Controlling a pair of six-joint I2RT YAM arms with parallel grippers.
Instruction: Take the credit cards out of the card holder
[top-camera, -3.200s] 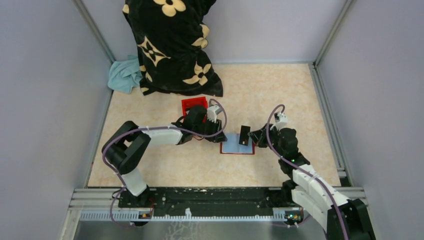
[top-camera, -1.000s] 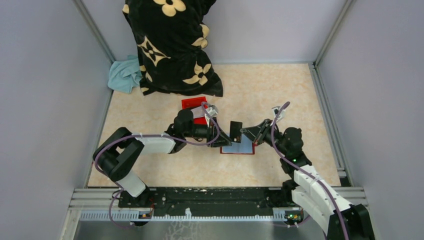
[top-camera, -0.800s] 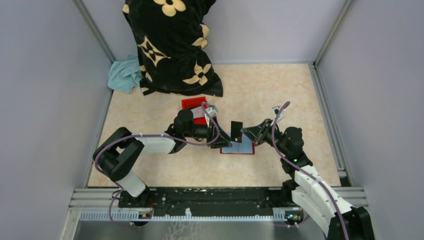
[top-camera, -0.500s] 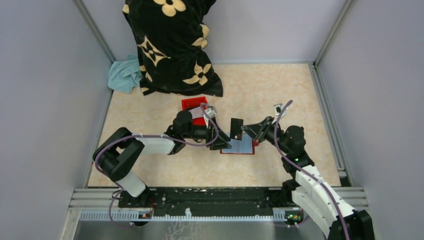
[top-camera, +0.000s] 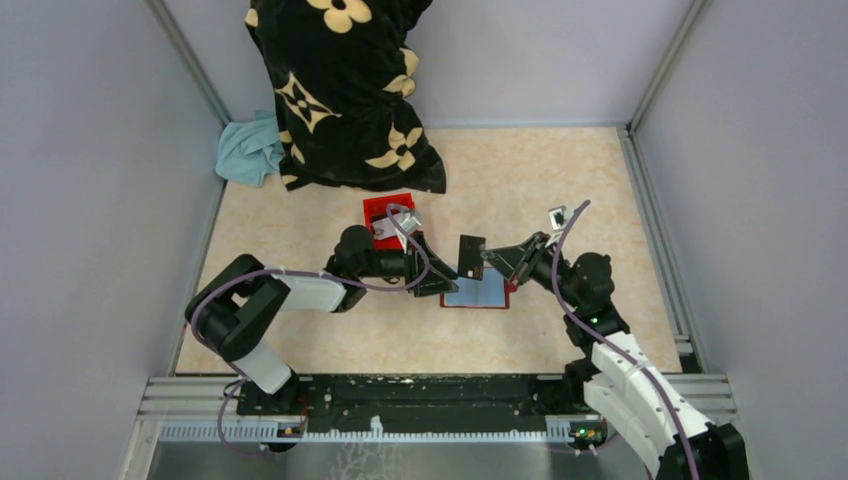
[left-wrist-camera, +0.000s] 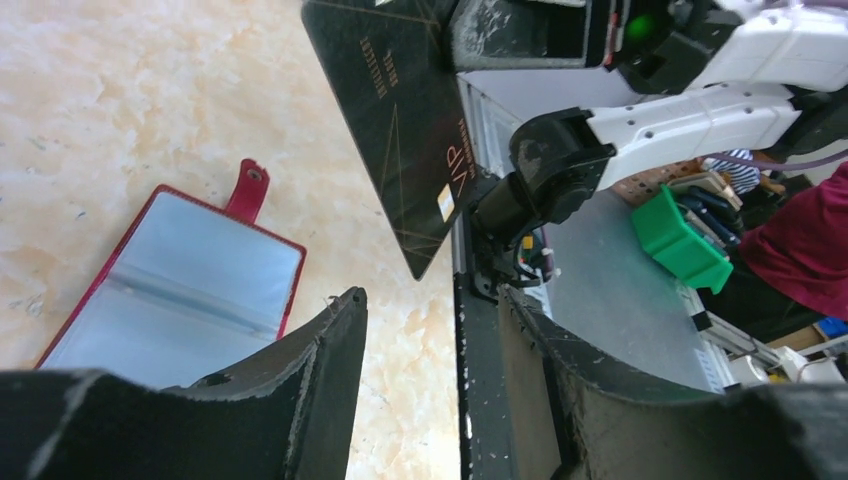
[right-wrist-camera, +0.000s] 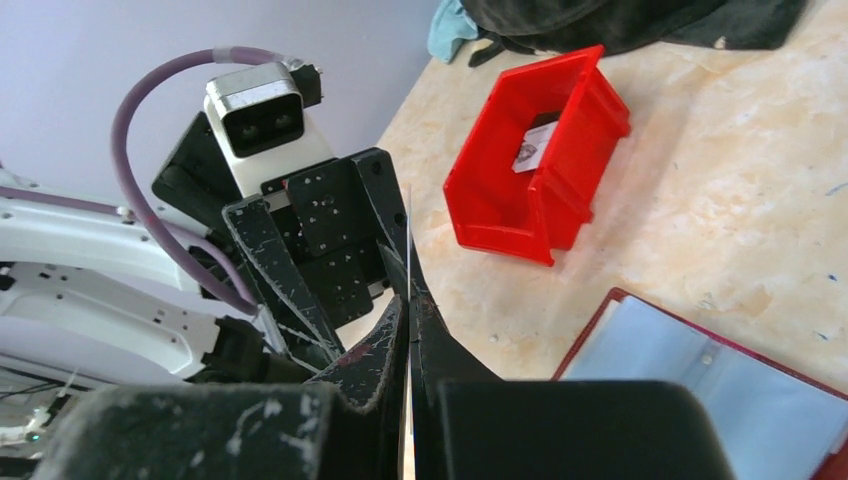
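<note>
The card holder (top-camera: 476, 293) is laid open and flat on the worktop (top-camera: 560, 180) between the two arms. It is seen to have dark red edges, pale blue-grey clear sleeves inside, and a red tab with a snap stud at the middle of one edge. One credit card (left-wrist-camera: 400, 110) is held off the worktop close by, pinched edge-on in the closed right pincer (right-wrist-camera: 409, 310). The card is black, marked with thin gold lines and a small gold square, and "VIP" can be read in gold (the smaller lettering is too fine to make out). The left pincer (left-wrist-camera: 430, 345) is spread open just beside the card, not touching it.
</note>
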